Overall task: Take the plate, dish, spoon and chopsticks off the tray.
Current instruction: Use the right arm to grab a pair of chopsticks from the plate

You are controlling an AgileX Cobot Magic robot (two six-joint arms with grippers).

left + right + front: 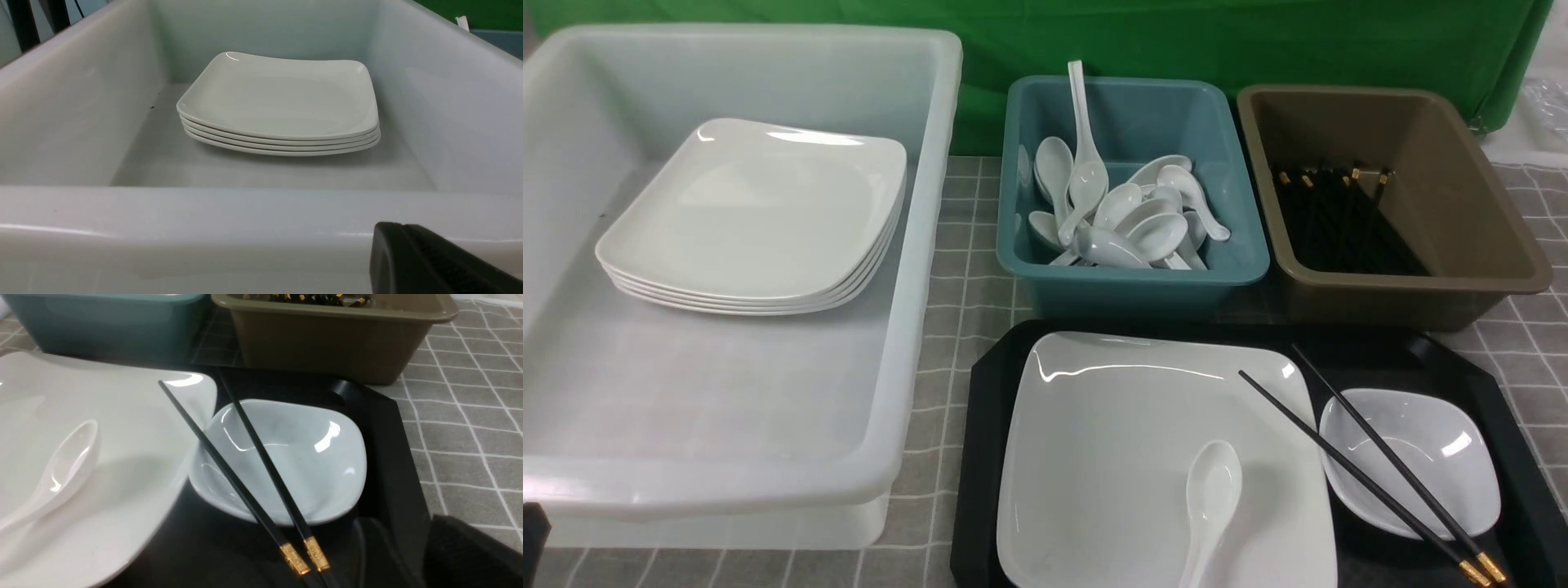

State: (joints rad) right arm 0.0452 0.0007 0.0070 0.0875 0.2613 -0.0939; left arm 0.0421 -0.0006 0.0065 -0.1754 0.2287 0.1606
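The black tray (984, 474) lies at the front right. On it sits the large white plate (1127, 457) with the short white spoon (1211, 498) lying in it, bowl up. The small white dish (1421, 441) sits to the plate's right. The black chopsticks (1372, 483) lie across the plate's corner and the dish, gold caps toward me. The right wrist view shows the plate (135, 457), spoon (61, 473), dish (310, 457), chopsticks (264, 457) and tray (392, 457). Two dark fingers (470, 555) of my right gripper show, beside the tray's near corner. One finger (429, 261) of my left gripper shows before the white tub.
A large white tub (923, 245) at the left holds a stack of white plates (760, 212). Behind the tray stand a teal tub (1135, 286) with many white spoons and a brown tub (1486, 204) with black chopsticks. A grey checked cloth (956, 327) covers the table.
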